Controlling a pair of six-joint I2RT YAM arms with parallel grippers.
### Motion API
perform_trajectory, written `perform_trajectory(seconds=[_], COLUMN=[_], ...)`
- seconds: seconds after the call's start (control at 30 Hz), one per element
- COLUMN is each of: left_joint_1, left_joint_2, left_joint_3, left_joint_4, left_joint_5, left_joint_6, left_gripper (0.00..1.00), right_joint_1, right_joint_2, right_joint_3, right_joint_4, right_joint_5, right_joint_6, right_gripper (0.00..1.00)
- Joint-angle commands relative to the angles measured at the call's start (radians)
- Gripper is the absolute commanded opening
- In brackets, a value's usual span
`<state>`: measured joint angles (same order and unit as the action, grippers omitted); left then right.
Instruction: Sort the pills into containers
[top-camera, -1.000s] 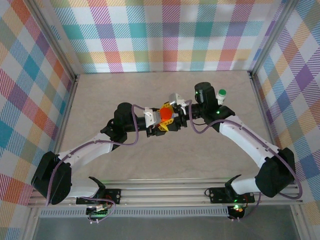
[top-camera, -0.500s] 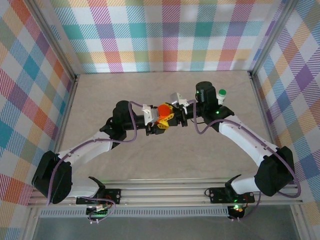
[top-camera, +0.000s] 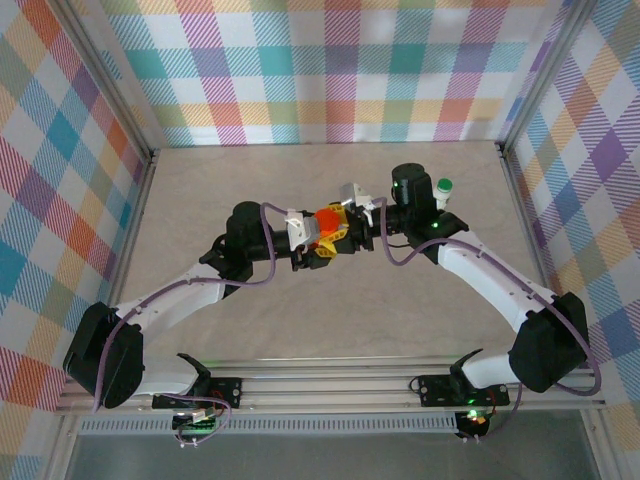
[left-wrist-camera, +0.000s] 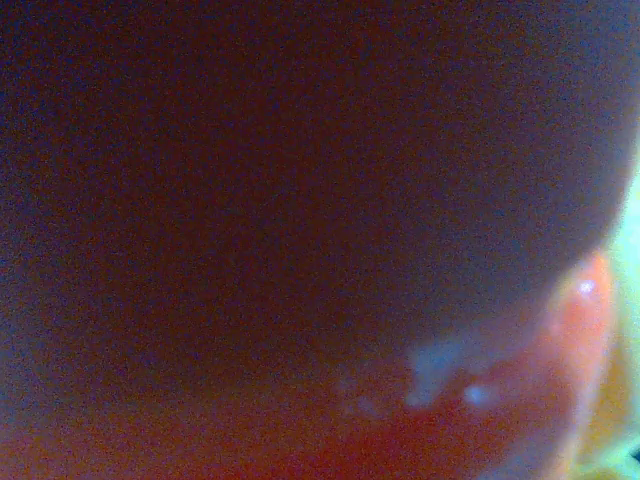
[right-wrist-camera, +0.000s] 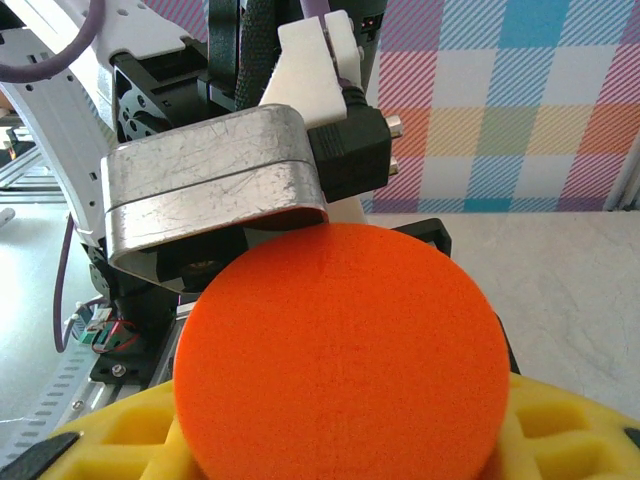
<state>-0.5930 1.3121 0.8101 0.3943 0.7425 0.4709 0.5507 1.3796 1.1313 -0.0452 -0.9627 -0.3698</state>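
Each arm is made of long white parts and fat black round joints. The left arm (top-camera: 170, 300) is at the left of the top view and the right arm (top-camera: 495, 285) at the right. A thin purple cable (top-camera: 268, 250) loops along each one. A small green light (top-camera: 436, 228) glows on the right arm. Black feet (top-camera: 212, 386) sit at the bottom of the frame. In the right wrist view, the end of the left arm has three parts you can see: a scratched silver cover (right-wrist-camera: 215, 185), a white block (right-wrist-camera: 312, 60) and a black plug (right-wrist-camera: 358, 150).

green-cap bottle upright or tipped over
Upright: the bottle stands on the table, green cap on top.
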Motion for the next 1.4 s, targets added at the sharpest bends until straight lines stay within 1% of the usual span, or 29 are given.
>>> perform_trajectory(seconds=[0.0, 0.03, 0.1, 0.13, 0.2, 0.3, 0.43, 0.5, 0.57, 0.63, 0.7, 0.73, 0.8, 0.9, 0.93, 0.97, 1.07, 1.2, 1.37], left_joint_1=[-0.037, -0.037, -0.037, -0.037, -0.036, -0.033, -0.028, -0.029, -0.03, -0.032, -0.034, -0.034, -0.034, -0.034, -0.034, -0.034, -0.034, -0.033, -0.025], left_joint_2=[0.007, 0.005, 0.003, -0.001, -0.002, -0.009, -0.011, -0.004, 0.004, 0.01, 0.01, 0.008, 0.004, -0.003, -0.002, -0.003, -0.008, -0.035, -0.071], left_joint_3=[0.019, 0.02, 0.017, 0.018, 0.017, 0.013, 0.024, 0.035, 0.042, 0.051, 0.055, 0.052, 0.051, 0.046, 0.046, 0.046, 0.04, 0.025, -0.003], left_joint_4=[-0.015, -0.015, -0.015, -0.019, -0.021, -0.02, -0.033, -0.048, -0.051, -0.06, -0.068, -0.069, -0.072, -0.071, -0.069, -0.071, -0.068, -0.064, -0.059], left_joint_5=[0.013, 0.007, 0.006, 0.011, 0.032, 0.069, 0.127, 0.141, 0.147, 0.137, 0.108, 0.094, 0.074, 0.057, 0.054, 0.046, 0.021, -0.015, -0.062], left_joint_6=[0.067, 0.067, 0.07, 0.076, 0.079, 0.083, 0.084, 0.082, 0.08, 0.075, 0.071, 0.068, 0.066, 0.062, 0.06, 0.06, 0.057, 0.067, 0.075], left_gripper=[0.55, 0.54, 0.51, 0.46, 0.4, 0.35, 0.34, 0.34, 0.35, 0.39, 0.5, 0.54, 0.6, 0.65, 0.8, 1.0, 1.0, 1.0, 1.0], right_joint_1=[0.051, 0.051, 0.051, 0.051, 0.051, 0.051, 0.051, 0.051, 0.051, 0.051, 0.051, 0.051, 0.051, 0.051, 0.051, 0.051, 0.051, 0.05, 0.021], right_joint_2=[0.012, 0.013, 0.015, 0.016, 0.016, -0.008, -0.031, -0.028, -0.022, -0.016, -0.013, -0.011, -0.012, -0.014, -0.014, -0.014, -0.019, -0.031, -0.061], right_joint_3=[0.022, 0.024, 0.027, 0.03, 0.031, 0.023, 0.017, 0.021, 0.007, -0.008, -0.011, -0.013, -0.018, -0.024, -0.024, -0.024, -0.021, -0.006, -0.001], right_joint_4=[0.026, 0.025, 0.012, 0.0, -0.016, -0.024, -0.021, -0.014, 0.028, 0.065, 0.072, 0.071, 0.072, 0.074, 0.075, 0.077, 0.061, -0.023, -0.083], right_joint_5=[-0.104, -0.102, -0.096, -0.101, -0.116, -0.117, -0.156, -0.176, -0.183, -0.186, -0.184, -0.182, -0.173, -0.158, -0.153, -0.143, -0.112, -0.045, 0.045], right_joint_6=[0.053, 0.052, 0.049, 0.041, 0.025, -0.007, -0.035, -0.025, 0.006, 0.03, 0.038, 0.04, 0.045, 0.048, 0.051, 0.054, 0.047, -0.001, -0.029], right_gripper=[0.32, 0.34, 0.49, 0.54, 0.58, 0.6, 0.61, 0.59, 0.53, 0.37, 0.29, 0.26, 0.23, 0.19, 0.19, 0.19, 0.2, 0.2, 0.19])
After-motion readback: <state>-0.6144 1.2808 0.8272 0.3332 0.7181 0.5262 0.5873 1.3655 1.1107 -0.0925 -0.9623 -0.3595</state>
